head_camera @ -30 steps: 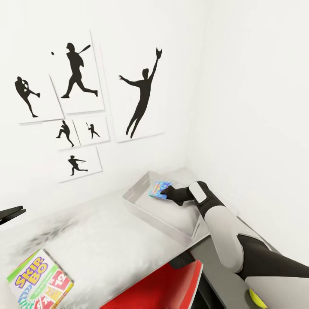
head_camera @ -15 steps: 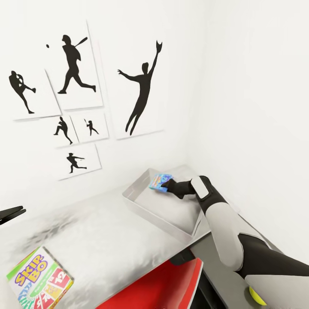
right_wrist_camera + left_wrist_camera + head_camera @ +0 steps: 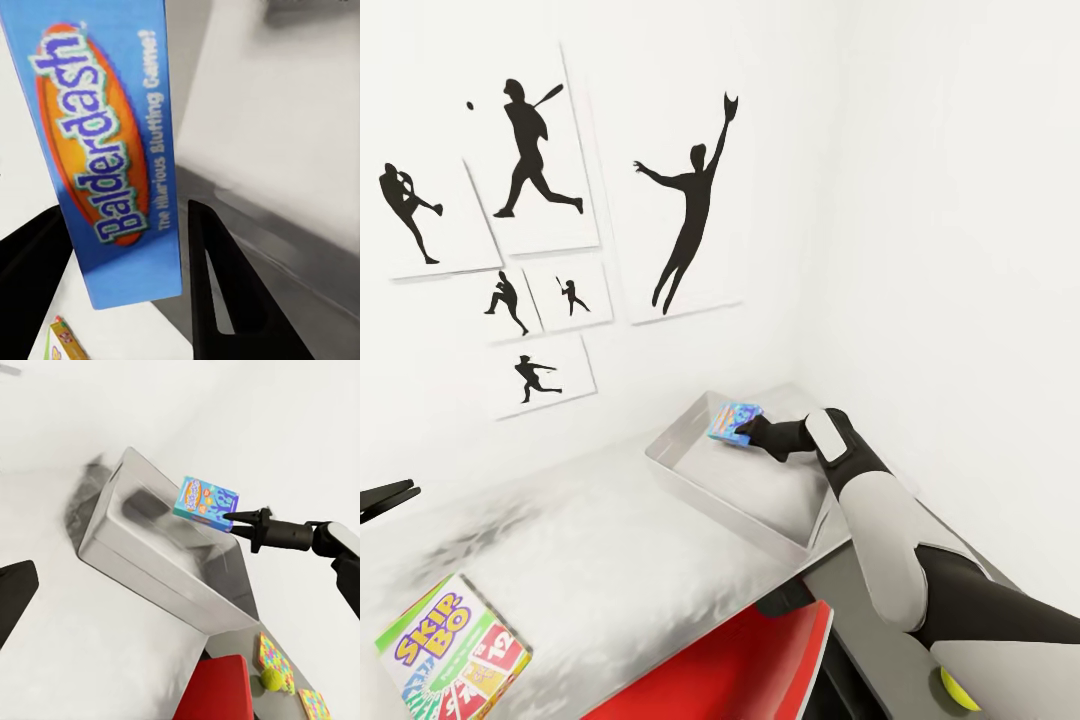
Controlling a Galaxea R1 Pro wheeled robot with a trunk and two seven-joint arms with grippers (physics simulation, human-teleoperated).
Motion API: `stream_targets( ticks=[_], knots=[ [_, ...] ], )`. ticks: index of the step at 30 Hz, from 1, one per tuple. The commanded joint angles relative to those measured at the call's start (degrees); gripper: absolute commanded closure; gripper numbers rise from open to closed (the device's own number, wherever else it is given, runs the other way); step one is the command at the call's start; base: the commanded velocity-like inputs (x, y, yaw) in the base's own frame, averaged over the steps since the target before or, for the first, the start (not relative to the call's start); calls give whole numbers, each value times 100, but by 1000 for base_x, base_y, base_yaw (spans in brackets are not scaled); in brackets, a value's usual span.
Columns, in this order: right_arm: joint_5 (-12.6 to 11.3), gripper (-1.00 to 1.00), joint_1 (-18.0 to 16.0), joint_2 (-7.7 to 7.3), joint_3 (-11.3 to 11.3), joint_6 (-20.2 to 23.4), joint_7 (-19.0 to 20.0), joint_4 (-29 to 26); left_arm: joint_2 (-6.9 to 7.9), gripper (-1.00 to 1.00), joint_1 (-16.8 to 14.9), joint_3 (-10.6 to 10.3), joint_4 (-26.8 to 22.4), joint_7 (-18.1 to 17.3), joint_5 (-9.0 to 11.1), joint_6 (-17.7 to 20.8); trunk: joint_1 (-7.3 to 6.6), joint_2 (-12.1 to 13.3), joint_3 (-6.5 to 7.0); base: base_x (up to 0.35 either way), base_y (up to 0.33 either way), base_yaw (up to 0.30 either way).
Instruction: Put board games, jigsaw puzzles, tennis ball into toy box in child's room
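The right gripper [image 3: 748, 432] pinches a blue Balderdash box [image 3: 733, 421] above the toy box [image 3: 690, 478], centre frame. At far left, the left gripper [image 3: 385, 497]: closure unclear. A Skip-Bo box [image 3: 452, 652] lies lower left.

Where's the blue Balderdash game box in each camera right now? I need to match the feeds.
Head: Balderdash box, right of centre, over the toy box.
Left wrist: box, upper centre, above the bin.
Right wrist: box, close up between the right gripper fingers.
Shared landmark: the grey toy box.
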Motion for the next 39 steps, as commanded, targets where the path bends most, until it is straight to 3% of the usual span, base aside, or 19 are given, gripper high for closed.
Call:
stream_targets(
  ticks=[1,10,22,39],
  knots=[
    [6,100,-5,7,-42,28,-2,-7,2,-100,-5,1,0,-28,-9,61,4,-12,-12,0,0,0],
    [6,100,1,7,-42,18,-8,-8,2,-100,-5,1,0,-28,-6,61,4,-12,-12,0,0,12],
    [6,100,2,7,-42,17,-8,-3,0,-100,-5,1,0,-28,-8,61,4,-12,-12,0,0,190],
    [6,100,2,7,-42,8,-14,-4,-5,-100,-5,1,0,-28,-10,61,4,-12,-12,0,0,5]
  ],
)
